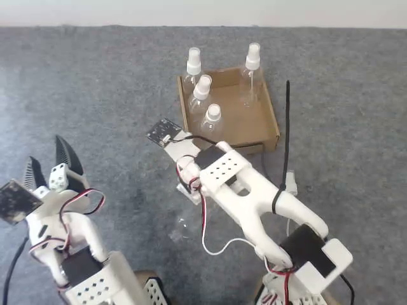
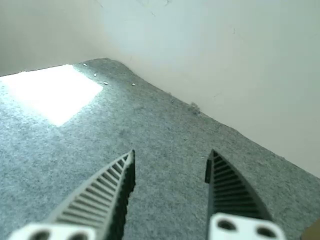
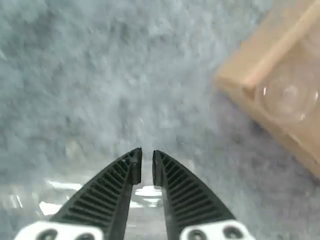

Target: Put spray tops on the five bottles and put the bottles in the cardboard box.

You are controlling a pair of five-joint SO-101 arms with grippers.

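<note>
The high view shows the open brown cardboard box (image 1: 273,121) standing on the grey carpeted table (image 1: 95,82), beyond the arms. Four clear plastic bottles with white spray tops stand upright in it. One is at the far left corner (image 1: 193,63), one at the far right (image 1: 253,60), and two stand along the left wall (image 1: 202,89) (image 1: 213,117).

The left gripper (image 1: 44,148) sits well apart from the box, near the table's left side, with its black ribbed fingers spread wide. The left wrist view shows the same gripper (image 2: 171,154) over bare carpet, with a pale wall behind.

In the right wrist view the right gripper (image 3: 146,154) points down at the carpet. Its fingers are drawn almost together, with a thin slit between them. Just under them lies a glinting transparent shape (image 3: 45,195), probably the fifth bottle on its side. In the high view it is a faint gleam (image 1: 180,229). One box corner (image 3: 260,65) is nearby.
</note>
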